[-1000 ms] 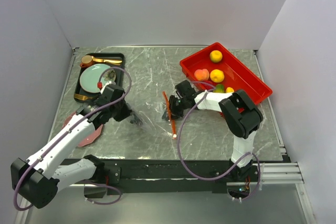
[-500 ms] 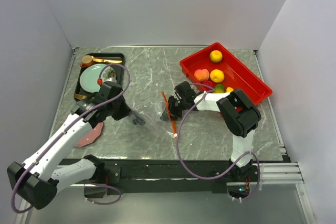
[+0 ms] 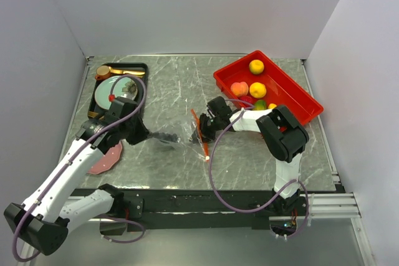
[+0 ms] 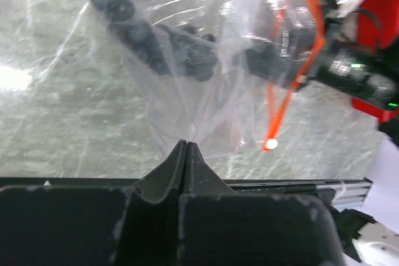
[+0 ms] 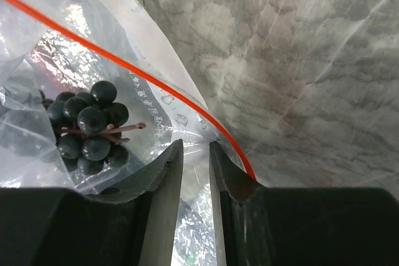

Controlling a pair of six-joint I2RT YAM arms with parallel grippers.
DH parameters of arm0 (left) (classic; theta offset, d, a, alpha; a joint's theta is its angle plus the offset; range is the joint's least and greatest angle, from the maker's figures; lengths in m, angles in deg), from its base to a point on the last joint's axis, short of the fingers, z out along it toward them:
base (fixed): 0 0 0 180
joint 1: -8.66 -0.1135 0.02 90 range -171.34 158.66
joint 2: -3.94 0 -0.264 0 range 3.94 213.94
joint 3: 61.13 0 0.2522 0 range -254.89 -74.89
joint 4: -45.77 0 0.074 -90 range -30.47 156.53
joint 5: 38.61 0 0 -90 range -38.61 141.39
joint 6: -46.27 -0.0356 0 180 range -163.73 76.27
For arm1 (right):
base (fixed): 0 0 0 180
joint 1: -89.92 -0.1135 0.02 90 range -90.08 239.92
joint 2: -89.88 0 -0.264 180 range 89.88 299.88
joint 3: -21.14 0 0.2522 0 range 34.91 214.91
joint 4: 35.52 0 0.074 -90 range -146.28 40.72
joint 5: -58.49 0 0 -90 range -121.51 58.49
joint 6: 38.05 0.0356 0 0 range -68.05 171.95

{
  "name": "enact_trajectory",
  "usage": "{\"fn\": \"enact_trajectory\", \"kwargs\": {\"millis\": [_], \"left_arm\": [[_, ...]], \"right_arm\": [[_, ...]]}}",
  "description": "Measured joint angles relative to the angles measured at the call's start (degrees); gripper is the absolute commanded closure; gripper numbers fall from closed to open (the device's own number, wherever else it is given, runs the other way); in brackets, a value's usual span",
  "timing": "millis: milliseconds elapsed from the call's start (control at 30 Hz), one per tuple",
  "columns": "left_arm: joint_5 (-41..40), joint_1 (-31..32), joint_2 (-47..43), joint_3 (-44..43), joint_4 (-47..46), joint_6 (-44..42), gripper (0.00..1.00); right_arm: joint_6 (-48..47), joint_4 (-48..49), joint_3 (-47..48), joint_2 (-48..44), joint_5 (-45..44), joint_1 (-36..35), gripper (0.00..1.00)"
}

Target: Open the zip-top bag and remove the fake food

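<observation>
The zip-top bag is clear and stretched between my two grippers at mid-table. Its orange-red zip strip ends in a white slider; in the left wrist view the strip forms an open loop. My left gripper is shut on the bag's closed end. My right gripper has its jaws a narrow gap apart with the film at the bag's mouth between them. Dark purple grapes lie inside the bag. Other fake food sits in the red tray: yellow, peach, orange, green.
The red tray stands at the back right, just beyond my right arm. A black tray with a mint-green plate and gold cutlery stands at the back left. A pink flat piece lies under my left arm.
My left arm has moved slightly up and to the left, still holding the bag's end. The white slider has crept slightly away from me. My right gripper has barely moved.
</observation>
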Motion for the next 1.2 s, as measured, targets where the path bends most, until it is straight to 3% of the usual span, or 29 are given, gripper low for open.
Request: {"fn": "enact_trajectory", "kwargs": {"millis": [167,200,233,300,400,467,700,867,933,1000,1200], "left_arm": [[0.83,-0.96,-0.22,5.97,0.13,0.15,0.96],[1.14,-0.96,-0.15,7.54,0.15,0.33,0.91],[1.29,-0.96,-0.07,8.63,0.22,0.35,0.76],[1.86,-0.96,0.26,10.08,0.35,0.44,0.61],[2.73,-0.96,0.07,10.05,-0.31,0.59,0.51],[3.13,-0.96,-0.11,9.18,-0.61,0.63,0.51],[4.02,-0.98,0.0,2.69,-0.87,0.85,0.75],[4.26,-1.25,1.14,1.66,-1.11,1.75,0.82],[4.26,-1.36,1.73,1.57,-1.42,1.99,0.9],[4.76,-1.79,2.62,2.25,-3.5,2.45,0.96],[6.1,-2.21,8.59,11.41,-13.05,4.9,0.99]], "right_arm": [[-0.17,0.04,0.09,0.04,0.07,0.0,0.68],[-0.28,0.02,0.15,0.04,0.04,-0.02,0.68],[-0.61,-0.02,0.28,0.04,0.0,-0.04,0.68],[-1.4,-0.26,0.57,0.04,-0.2,-0.11,0.68],[-2.64,-1.77,1.57,0.02,-0.96,-0.26,0.68],[-3.04,-2.45,2.03,0.0,-1.49,-0.39,0.69],[-3.17,-3.87,2.32,-0.48,-1.66,-0.7,0.7],[-3.15,-5.29,3.06,-2.19,-1.14,-0.87,0.7],[-3.1,-5.09,3.5,-2.89,-0.63,-0.98,0.7],[-3.06,-5.22,4.0,-3.34,-0.04,-1.11,0.71],[-3.04,-5.25,6.4,-3.32,0.85,-2.21,0.71]]}}
